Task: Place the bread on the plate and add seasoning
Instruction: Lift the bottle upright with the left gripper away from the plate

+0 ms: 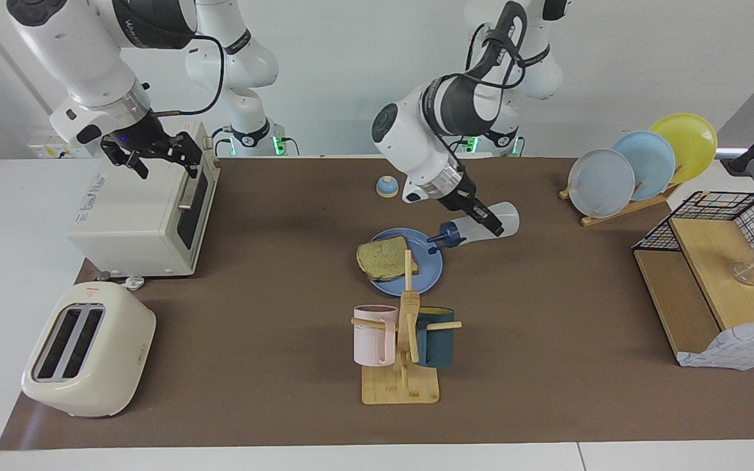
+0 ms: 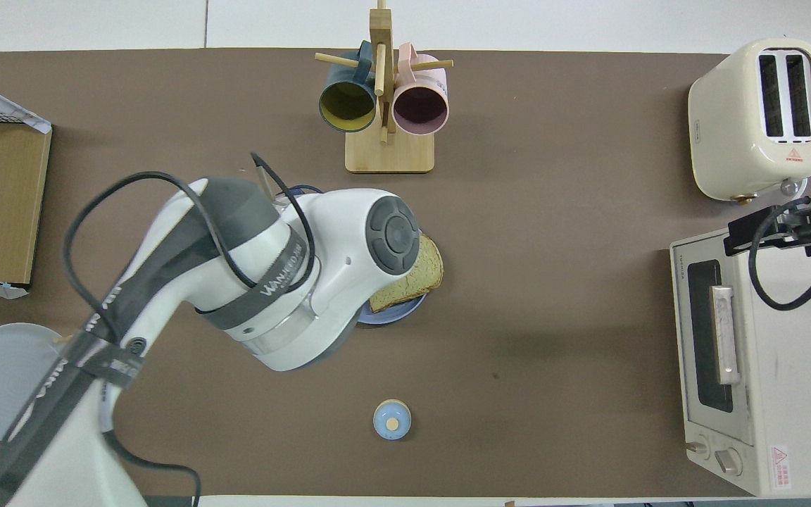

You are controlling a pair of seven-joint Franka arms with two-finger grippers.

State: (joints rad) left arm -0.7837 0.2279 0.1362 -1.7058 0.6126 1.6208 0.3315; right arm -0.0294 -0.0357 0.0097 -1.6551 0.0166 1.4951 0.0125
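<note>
The bread [image 1: 385,258] lies on the medium-blue plate [image 1: 426,273] at the table's middle, hanging over the rim toward the right arm's end; it also shows in the overhead view [image 2: 416,271] with a sliver of plate [image 2: 393,315]. My left gripper [image 1: 482,221] is shut on the seasoning bottle [image 1: 482,230], held tipped on its side, navy cap [image 1: 448,235] pointing down over the plate's edge. The left arm hides the bottle in the overhead view. My right gripper [image 1: 161,154] is open, waiting above the toaster oven [image 1: 141,209].
A mug tree [image 1: 403,340] with a pink and a dark teal mug stands farther from the robots than the plate. A blue-domed bell [image 1: 387,186] sits nearer the robots. A toaster [image 1: 89,350], an upright plate rack [image 1: 639,167] and a wire-and-wood shelf [image 1: 711,281] stand at the table's ends.
</note>
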